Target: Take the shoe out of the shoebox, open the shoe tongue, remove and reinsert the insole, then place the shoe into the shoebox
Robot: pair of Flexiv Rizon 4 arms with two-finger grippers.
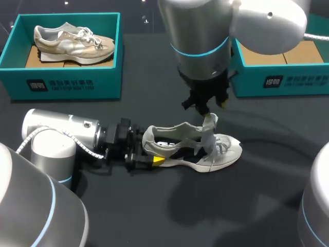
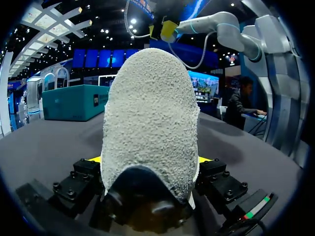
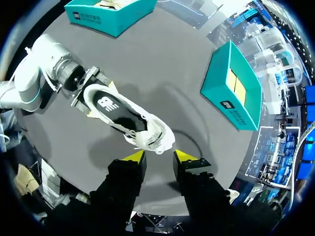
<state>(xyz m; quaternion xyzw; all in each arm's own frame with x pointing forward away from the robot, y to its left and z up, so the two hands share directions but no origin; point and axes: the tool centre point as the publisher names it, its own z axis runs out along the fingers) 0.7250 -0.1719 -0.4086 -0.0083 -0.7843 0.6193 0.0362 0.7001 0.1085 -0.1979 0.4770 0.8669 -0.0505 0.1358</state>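
A grey and white shoe (image 1: 221, 149) lies on its sole in the middle of the dark table, toe to the right. My left gripper (image 1: 151, 153) is low at the heel and shut on it; in the left wrist view the grey heel (image 2: 147, 113) fills the space between the yellow tips. My right gripper (image 1: 206, 108) hangs above the laces. Its fingers stand open, with the raised tongue (image 3: 156, 142) just at the yellow tips. The tongue (image 1: 209, 126) stands upright. A dark insole (image 3: 110, 105) shows inside the shoe.
A teal shoebox (image 1: 67, 85) at the back left holds a second beige shoe (image 1: 72, 43). Another teal shoebox (image 1: 288, 82) at the back right shows only its cardboard floor. Bare table lies in front of the shoe.
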